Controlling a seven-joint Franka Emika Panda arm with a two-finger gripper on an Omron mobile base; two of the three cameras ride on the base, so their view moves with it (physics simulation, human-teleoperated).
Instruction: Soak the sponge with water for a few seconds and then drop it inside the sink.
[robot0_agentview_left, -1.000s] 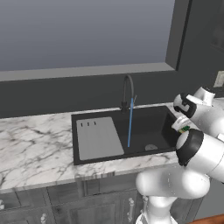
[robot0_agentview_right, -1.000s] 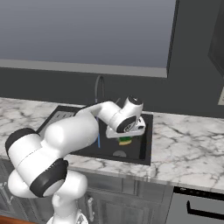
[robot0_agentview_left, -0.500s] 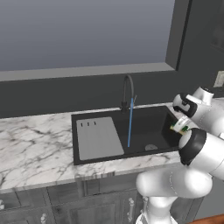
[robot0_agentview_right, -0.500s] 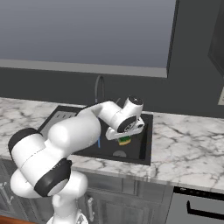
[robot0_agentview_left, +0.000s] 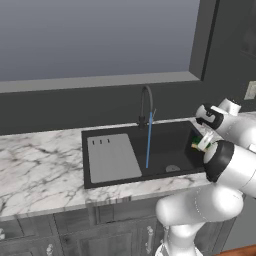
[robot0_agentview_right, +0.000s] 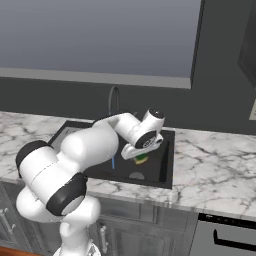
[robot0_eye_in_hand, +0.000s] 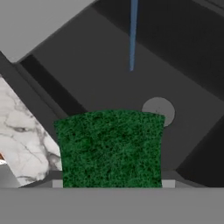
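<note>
We observe the pincer (robot0_agentview_right: 140, 157) clenched on the sponge (robot0_eye_in_hand: 111, 148), its jaws set apart by the width of the block and pressed to its sides; in the hand view the dark green top layer of the sponge faces the camera and the finger tips show at both its sides, but we cannot see the contact faces themselves. In the right base view the sponge (robot0_agentview_right: 141, 159) hangs below the hand, yellow and green, above the right part of the sink (robot0_agentview_right: 165, 165); in the left base view it shows as a small yellow and green patch (robot0_agentview_left: 196, 145) beside the hand, over the right end of the basin (robot0_agentview_left: 165, 135).

We note the water (robot0_agentview_left: 149, 140) as a thin blue vertical stream falling from the arched faucet (robot0_agentview_left: 146, 105) to the basin floor; the sponge is held apart from this stream, to its right in the left base view. In the hand view the stream (robot0_eye_in_hand: 133, 35) ends on the dark floor beyond the sponge, with the round drain (robot0_eye_in_hand: 162, 108) just past the sponge's upper edge.

The light grey drainboard (robot0_agentview_left: 112, 157) occupies the left part of the sink; the marble counter (robot0_agentview_left: 40, 165) surrounds it.

We find no brand, label or legible writing on the sponge, the sink, the faucet or the counter.
</note>
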